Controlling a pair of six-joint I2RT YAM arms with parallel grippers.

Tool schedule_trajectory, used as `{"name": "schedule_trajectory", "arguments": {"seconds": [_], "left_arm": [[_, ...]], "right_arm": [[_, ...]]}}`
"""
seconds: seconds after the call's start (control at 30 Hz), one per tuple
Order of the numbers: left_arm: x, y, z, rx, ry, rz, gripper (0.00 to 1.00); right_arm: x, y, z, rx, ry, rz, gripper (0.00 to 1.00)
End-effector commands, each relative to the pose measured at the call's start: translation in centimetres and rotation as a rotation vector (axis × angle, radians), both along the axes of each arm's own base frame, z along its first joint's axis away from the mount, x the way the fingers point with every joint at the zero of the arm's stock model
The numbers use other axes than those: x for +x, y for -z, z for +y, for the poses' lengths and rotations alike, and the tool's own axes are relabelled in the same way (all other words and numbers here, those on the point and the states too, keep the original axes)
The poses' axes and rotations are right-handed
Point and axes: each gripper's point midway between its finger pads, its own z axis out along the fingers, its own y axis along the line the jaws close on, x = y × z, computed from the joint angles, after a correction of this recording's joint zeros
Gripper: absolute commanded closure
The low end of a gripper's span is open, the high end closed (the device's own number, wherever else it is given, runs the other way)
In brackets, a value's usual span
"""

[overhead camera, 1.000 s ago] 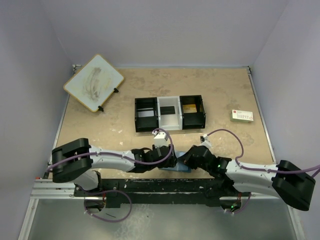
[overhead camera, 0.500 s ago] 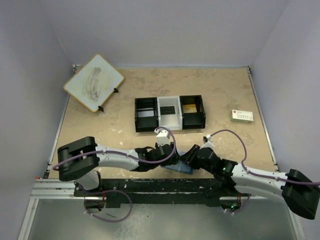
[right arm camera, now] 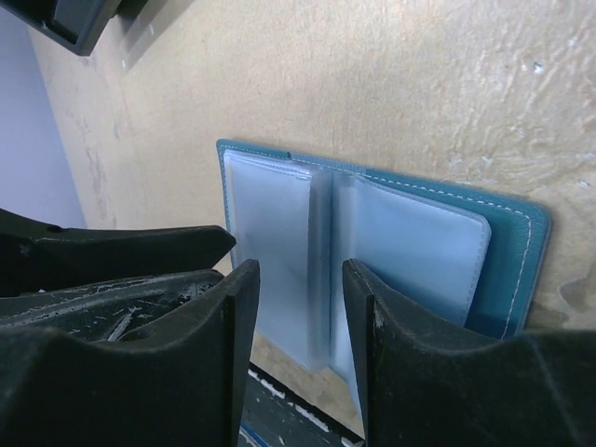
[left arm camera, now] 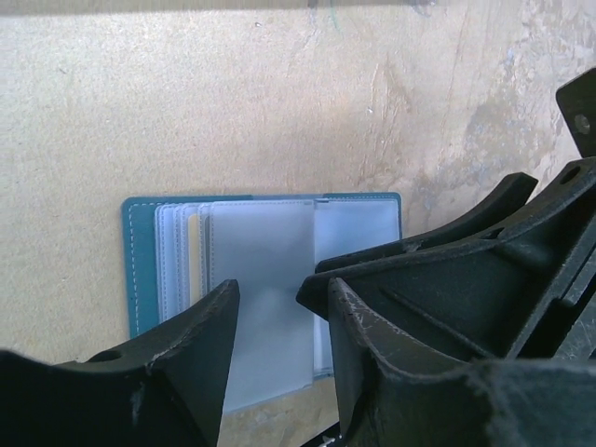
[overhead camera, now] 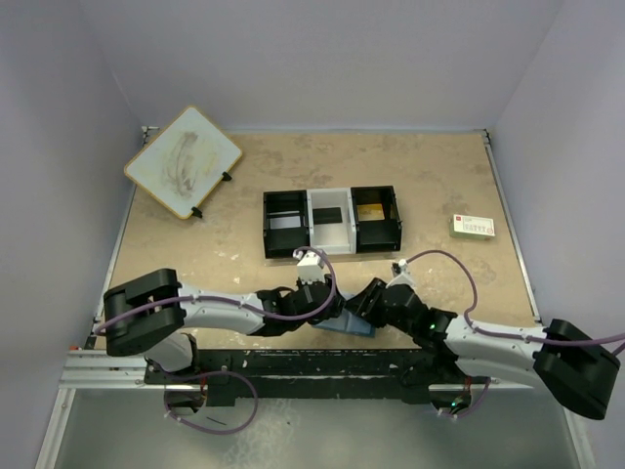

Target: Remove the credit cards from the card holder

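Observation:
The card holder (left arm camera: 149, 270) lies open like a book on the table near the front edge, its teal cover down and pale clear sleeves fanned up. A yellow card edge (left arm camera: 194, 256) shows among the left sleeves. My left gripper (left arm camera: 279, 289) hovers open just above the sleeves, with one loose sleeve page (left arm camera: 265, 270) seen between its fingers. From the other side, my right gripper (right arm camera: 300, 270) is open and straddles the middle fold of the card holder (right arm camera: 419, 242). In the top view both grippers meet over the card holder (overhead camera: 355, 326), left (overhead camera: 332, 311) and right (overhead camera: 363, 301).
A black-and-white three-compartment tray (overhead camera: 331, 244) stands mid-table, with a black card (overhead camera: 328, 214) and a gold card (overhead camera: 368, 212) inside. A white printed card (overhead camera: 474, 227) lies at the right. A tilted whiteboard (overhead camera: 183, 161) stands at the back left. The table's front rail runs just in front of the card holder.
My right gripper has opened from nearly shut and moved a little left over the holder. The left gripper's fingers have come somewhat closer together.

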Motion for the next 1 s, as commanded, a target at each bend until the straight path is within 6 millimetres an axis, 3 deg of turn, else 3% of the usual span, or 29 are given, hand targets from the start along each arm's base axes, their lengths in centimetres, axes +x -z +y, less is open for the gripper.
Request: {"name": "schedule_trajectory", "arguments": {"seconds": [0.0,0.13,0.33,0.57,0.8,0.97], "left_arm": [[-2.7,0.9,0.6,0.017,0.086,0.062,0.59],[-2.0,-1.2,2.0,0.024,0.050,0.014,0.56],[-0.7,-3.3,6.5,0.070,-0.092,-0.040,0.55],[0.0,-2.6,12.3,0.154,-0.251,-0.074,0.53],[0.3,-2.2,14.3,0.163,-0.319,-0.086,0.53],[0.5,-2.5,15.6,0.147,-0.367,-0.101,0.53]], "right_arm": [[-1.1,2.5,-0.9,-0.084,-0.054,0.045,0.50],[-0.7,2.7,-1.2,-0.139,-0.053,0.044,0.49],[0.0,1.9,-0.3,-0.215,-0.150,-0.014,0.47],[1.1,2.4,0.7,-0.355,-0.245,-0.034,0.38],[1.4,3.2,1.8,-0.541,-0.337,-0.033,0.30],[0.1,3.8,3.5,-0.656,-0.432,-0.049,0.27]]}}
